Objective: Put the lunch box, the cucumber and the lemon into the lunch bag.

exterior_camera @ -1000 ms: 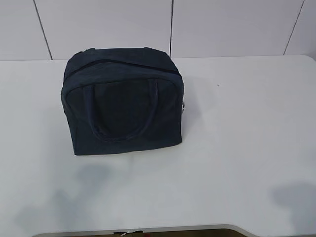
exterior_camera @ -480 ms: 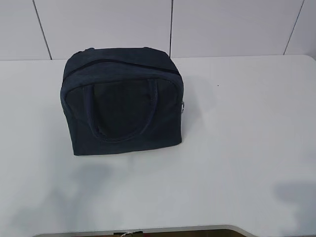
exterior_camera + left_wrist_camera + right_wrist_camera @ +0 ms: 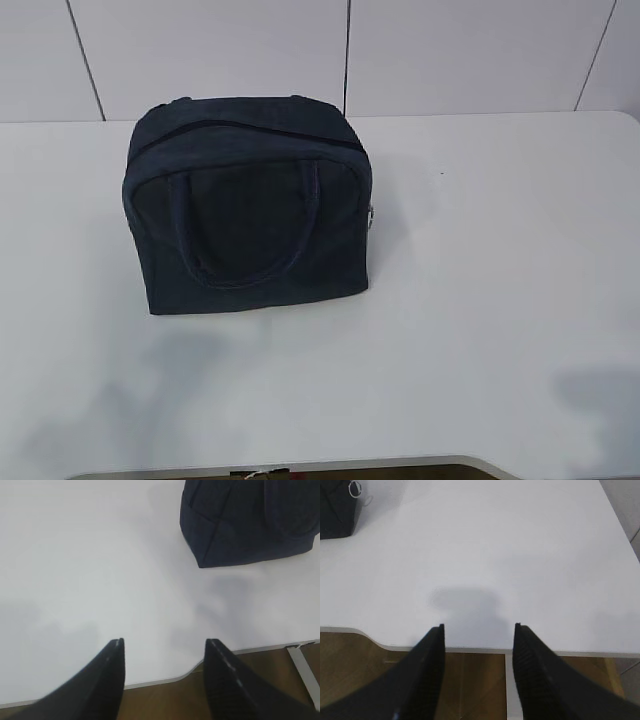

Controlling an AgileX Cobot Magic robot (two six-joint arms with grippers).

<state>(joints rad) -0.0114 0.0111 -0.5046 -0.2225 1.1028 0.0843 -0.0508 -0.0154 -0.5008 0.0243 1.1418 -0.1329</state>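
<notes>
The dark navy lunch bag [image 3: 248, 200] stands upright on the white table, left of the middle, its zipper shut along the top and a loop handle lying against its front. Its metal ring pull [image 3: 372, 215] hangs at the right side. The bag's lower corner shows in the left wrist view [image 3: 240, 525], and its edge with the ring shows in the right wrist view [image 3: 337, 505]. My left gripper [image 3: 165, 642] is open and empty over the table's front edge. My right gripper [image 3: 479, 626] is open and empty over the front edge. The lunch box, cucumber and lemon are out of view.
The white table [image 3: 480, 300] has a curved cut-out at its front edge [image 3: 300, 467]. A tiled wall [image 3: 450, 50] rises behind it. Brown floor shows below the edge in both wrist views.
</notes>
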